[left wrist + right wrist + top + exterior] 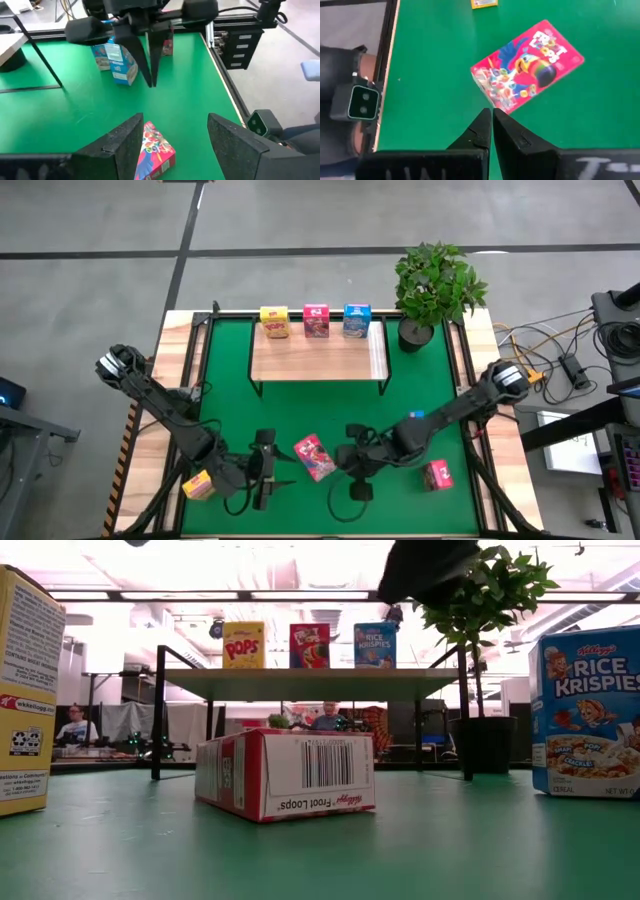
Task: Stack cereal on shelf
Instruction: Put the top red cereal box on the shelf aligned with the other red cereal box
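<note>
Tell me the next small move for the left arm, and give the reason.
Probably ease the left gripper forward and down toward the pink-red box. That box lies flat on the green mat, beyond and below the open fingers and not yet gripped, and the shut right gripper holds nothing.

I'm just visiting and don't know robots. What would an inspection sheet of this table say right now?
Surface: green mat on a wooden table.
Job's things: three cereal boxes, yellow, pink-red and blue, stand along the far edge of the shelf. A pink-red box lies flat on the mat between the arms; a yellow box, another pink-red box and a blue box are also on the mat.
Clutter: potted plant beside the shelf.
Grippers: left gripper has jaws open, facing the flat box; right gripper has jaws shut, empty.
Cables: loose cables on the floor to the right.
Surroundings: people seated in the room behind.
</note>
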Motion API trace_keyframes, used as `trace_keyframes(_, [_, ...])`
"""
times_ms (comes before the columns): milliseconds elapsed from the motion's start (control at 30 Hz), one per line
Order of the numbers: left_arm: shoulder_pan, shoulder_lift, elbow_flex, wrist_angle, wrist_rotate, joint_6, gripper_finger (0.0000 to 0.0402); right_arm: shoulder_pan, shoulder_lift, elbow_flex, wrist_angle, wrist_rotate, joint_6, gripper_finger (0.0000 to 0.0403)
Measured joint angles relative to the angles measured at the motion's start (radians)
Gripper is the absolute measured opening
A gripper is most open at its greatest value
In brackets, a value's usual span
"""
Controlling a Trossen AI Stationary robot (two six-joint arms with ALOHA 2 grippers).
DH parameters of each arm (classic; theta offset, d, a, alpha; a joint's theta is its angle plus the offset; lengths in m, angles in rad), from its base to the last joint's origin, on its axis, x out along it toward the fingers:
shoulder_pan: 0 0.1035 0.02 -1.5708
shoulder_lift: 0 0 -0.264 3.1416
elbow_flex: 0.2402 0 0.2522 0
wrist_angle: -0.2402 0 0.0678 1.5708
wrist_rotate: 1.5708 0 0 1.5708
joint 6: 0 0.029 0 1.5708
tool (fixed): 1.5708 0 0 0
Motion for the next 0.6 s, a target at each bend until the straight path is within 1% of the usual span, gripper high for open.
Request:
trace_keyframes(100, [0.001, 0.001, 0.000, -0.010, 0.000, 0.000, 0.0188, 0.037, 0.010, -0.006, 0.010, 0.009, 0.036, 0.0009])
trace_keyframes(233, [0.001, 0.001, 0.000, -0.007, 0.000, -0.018, 0.0174, 0.074, 0.053, -0.006, 0.038, 0.094, 0.053, 0.0009])
trace_keyframes(367, [0.001, 0.001, 0.000, -0.015, 0.001, -0.067, 0.0171, 0.076, 0.100, -0.005, 0.082, 0.175, 0.015, 0.0009])
trace_keyframes(500, [0.004, 0.001, 0.000, -0.018, 0.001, -0.150, 0.0174, 0.059, 0.143, -0.005, 0.105, 0.185, -0.020, 0.0009])
trace_keyframes(600, [0.010, 0.001, -0.001, -0.022, 0.002, -0.218, 0.0178, 0.049, 0.162, -0.005, 0.105, 0.211, -0.042, 0.0009])
